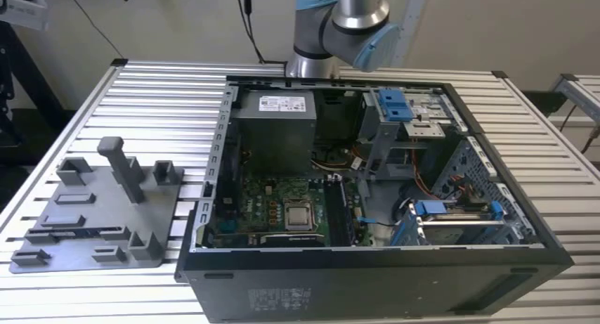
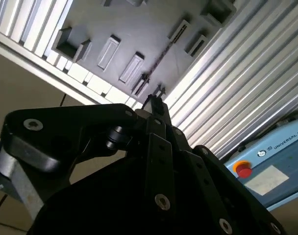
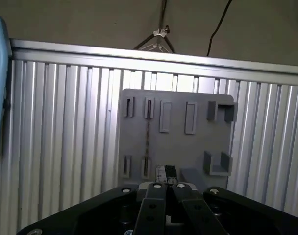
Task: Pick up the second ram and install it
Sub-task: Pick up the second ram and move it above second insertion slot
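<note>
The second ram is a thin dark stick standing on its edge in a pair of slotted holders on the grey fixture plate (image 3: pixel 178 142). It appears as a narrow dark line in both wrist views (image 3: pixel 147 142) (image 2: pixel 161 54). My gripper (image 3: pixel 165 171) (image 2: pixel 156 102) hangs well above the plate, apart from the ram, offset a little to one side of its line. The fingertips sit together with nothing between them. The open computer case (image 1: pixel 487 162) lies on the table at the exterior view's right, with the long black memory slots (image 1: pixel 342 211) beside the processor.
The grey fixture plate (image 1: pixel 94 211) carries a tall post (image 1: pixel 120 166) and several low brackets. It lies on the ribbed metal table (image 1: pixel 159 113), left of the case. The arm's base and shoulder rise behind the case. A blue control box with a red button (image 2: pixel 243 170) stands off the table.
</note>
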You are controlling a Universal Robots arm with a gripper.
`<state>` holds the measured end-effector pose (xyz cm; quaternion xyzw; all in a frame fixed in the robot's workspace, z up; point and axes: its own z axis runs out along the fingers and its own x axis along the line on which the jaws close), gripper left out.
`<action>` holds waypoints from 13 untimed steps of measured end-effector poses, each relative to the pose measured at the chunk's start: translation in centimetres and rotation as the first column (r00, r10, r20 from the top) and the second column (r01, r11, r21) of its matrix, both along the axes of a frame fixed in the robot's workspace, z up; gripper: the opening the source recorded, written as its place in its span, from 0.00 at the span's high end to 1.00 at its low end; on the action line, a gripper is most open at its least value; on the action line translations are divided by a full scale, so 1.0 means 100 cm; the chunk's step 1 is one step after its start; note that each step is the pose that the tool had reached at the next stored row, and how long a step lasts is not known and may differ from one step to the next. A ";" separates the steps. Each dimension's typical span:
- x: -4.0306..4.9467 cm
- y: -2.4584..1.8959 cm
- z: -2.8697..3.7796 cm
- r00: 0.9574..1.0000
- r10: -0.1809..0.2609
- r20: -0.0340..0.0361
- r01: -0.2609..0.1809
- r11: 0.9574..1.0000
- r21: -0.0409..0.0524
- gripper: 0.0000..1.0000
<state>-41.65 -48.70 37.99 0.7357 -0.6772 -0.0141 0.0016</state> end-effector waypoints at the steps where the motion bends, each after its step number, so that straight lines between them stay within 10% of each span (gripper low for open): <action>1: 0.0000 0.0000 0.0000 1.000 0.001 0.000 -0.001 1.000 0.000 0.89; 13: 0.0026 0.0000 -0.0028 1.000 -0.013 -0.002 0.013 1.000 0.000 0.89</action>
